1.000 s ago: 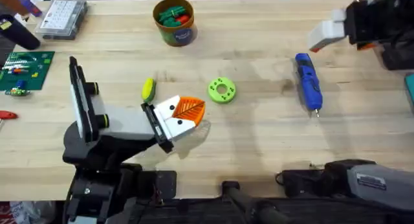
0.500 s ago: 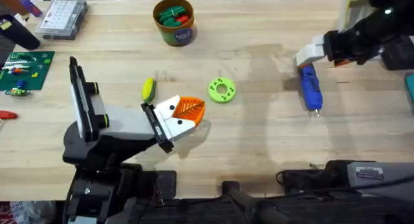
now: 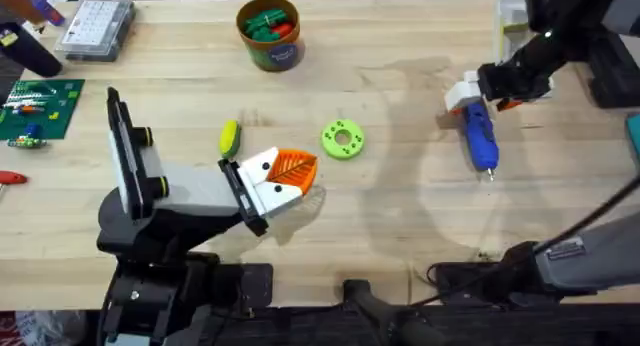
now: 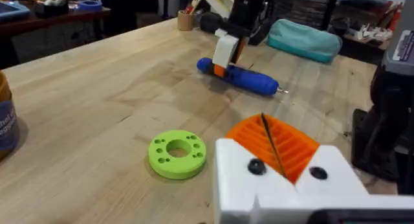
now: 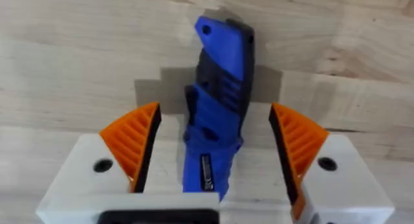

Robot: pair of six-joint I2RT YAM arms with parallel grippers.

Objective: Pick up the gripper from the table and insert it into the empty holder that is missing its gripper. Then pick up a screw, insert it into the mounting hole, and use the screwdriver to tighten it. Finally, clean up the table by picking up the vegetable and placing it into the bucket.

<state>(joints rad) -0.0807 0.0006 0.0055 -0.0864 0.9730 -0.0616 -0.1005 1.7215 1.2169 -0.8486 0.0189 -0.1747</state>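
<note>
The blue screwdriver point(image 3: 479, 136) lies on the table at the right, tip toward the front edge. My right gripper point(image 3: 468, 94) hangs over its rear end, open, with an orange pad on each side of the blue body point(image 5: 217, 114) and a gap to each. The left wrist view shows the same: the right gripper point(image 4: 226, 50) over the screwdriver point(image 4: 244, 78). My left gripper point(image 3: 283, 176) is held up at centre left, shut on nothing, just in front of the yellow-green vegetable point(image 3: 230, 138). The orange bucket point(image 3: 270, 48) stands at the back. The orange gripper finger, holder and screw are in view on my left gripper.
A lime-green ring with holes point(image 3: 343, 139) lies between the two grippers. A clear compartment box point(image 3: 95, 26) and a green circuit board point(image 3: 38, 108) sit at the far left. A teal pouch point(image 4: 304, 39) lies beyond the screwdriver.
My right gripper has come in from the far right and down over the screwdriver's rear end. The left arm and the table objects have not moved.
</note>
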